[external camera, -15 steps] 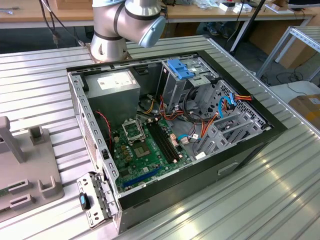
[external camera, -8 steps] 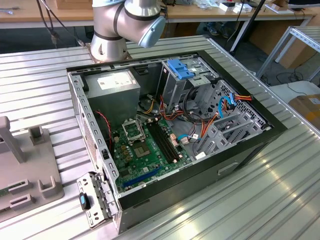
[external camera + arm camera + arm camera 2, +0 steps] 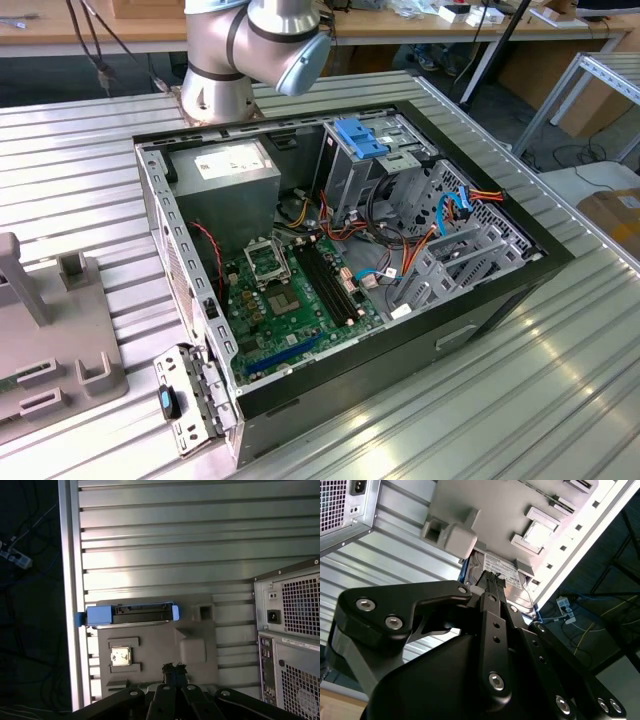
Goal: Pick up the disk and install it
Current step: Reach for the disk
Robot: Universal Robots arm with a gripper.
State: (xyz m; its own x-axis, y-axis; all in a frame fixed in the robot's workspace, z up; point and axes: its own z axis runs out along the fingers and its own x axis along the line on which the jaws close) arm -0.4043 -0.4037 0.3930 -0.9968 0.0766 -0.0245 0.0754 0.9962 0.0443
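The disk (image 3: 130, 615) stands on edge in a slot of the grey fixture plate (image 3: 195, 645), its blue frame along the long side. In the second wrist view the disk's white label (image 3: 502, 571) shows just past my fingertips (image 3: 492, 580). My gripper (image 3: 174, 669) hovers over the fixture plate, a short way from the disk and not touching it. Its two black fingers are shut tip to tip with nothing between them.
An open computer case (image 3: 350, 250) lies on the ribbed metal table (image 3: 520, 400), with a blue drive bracket (image 3: 362, 137) and a grey power supply (image 3: 230, 165) inside. The case's rear panel (image 3: 290, 645) is close to the fixture. The table edge (image 3: 70, 580) runs just beyond the disk.
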